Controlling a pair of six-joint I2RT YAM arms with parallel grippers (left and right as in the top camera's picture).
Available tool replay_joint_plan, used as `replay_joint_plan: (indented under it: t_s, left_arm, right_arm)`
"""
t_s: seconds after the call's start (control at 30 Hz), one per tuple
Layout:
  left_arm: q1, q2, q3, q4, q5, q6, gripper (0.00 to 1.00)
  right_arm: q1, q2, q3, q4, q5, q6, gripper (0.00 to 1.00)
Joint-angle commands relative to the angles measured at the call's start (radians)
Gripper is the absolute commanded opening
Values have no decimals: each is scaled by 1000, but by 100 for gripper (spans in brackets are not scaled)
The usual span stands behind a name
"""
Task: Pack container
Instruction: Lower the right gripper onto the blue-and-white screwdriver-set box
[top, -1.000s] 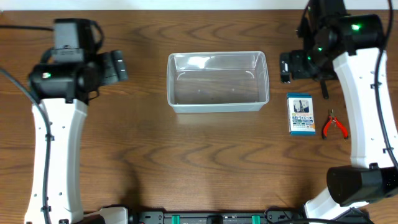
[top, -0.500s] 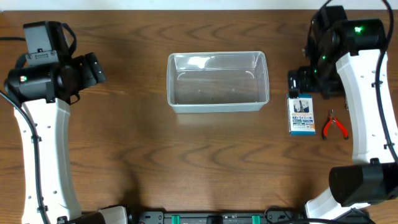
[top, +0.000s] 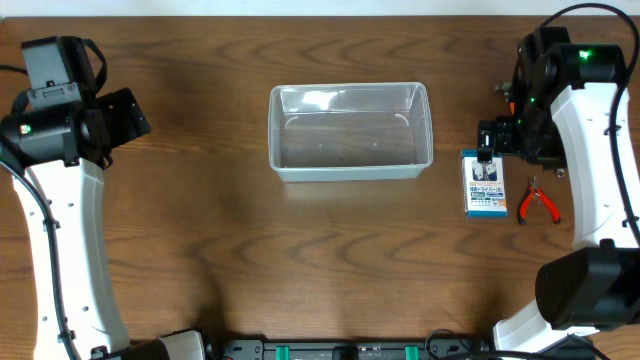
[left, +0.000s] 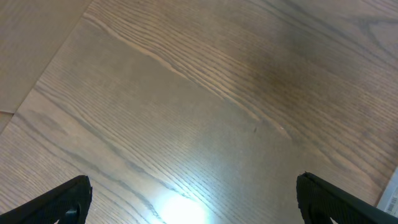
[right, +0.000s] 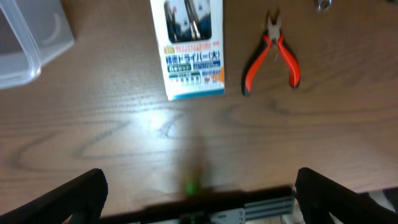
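The container (top: 350, 88) is a clear plastic bin standing empty at the middle of the wooden table; its corner (right: 25, 43) shows in the right wrist view. My right gripper (top: 488, 140) hangs open over the top end of a blue-and-white printed box (top: 484, 185), right of the container. Its fingers frame bare wood in the right wrist view (right: 199, 199), with the box (right: 186, 50) and red-handled pliers (right: 273, 56) ahead. My left gripper (top: 125, 115) is far left of the container, open over bare wood (left: 193, 199).
The red pliers (top: 538, 203) lie just right of the box. A black rail (top: 350, 350) runs along the table's front edge. In the left wrist view the table's edge (left: 56, 62) crosses the upper left corner.
My left arm has swung left, away from the container. My right gripper has moved right and toward the front, from beside the container to over the box's top end.
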Motion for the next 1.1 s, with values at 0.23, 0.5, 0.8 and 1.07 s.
replay_joint_plan:
  t_s: [0.23,0.5,0.8,1.07]
  left_arm:
    - [4,2,2,0,-23,17,98]
    - [4,2,2,0,-23,17,98]
    - [4,2,2,0,-23,17,98]
    - [4,2,2,0,-23,17,98]
  right_arm:
    - [-9,-8,-118,169,-88,-293,99]
    - [-27,-8,-292,365,-31,-159,99]
    - [-30,-8,-466,484,-62,-182,99]
    - [-37,-8,-489,526,-91,-63,99]
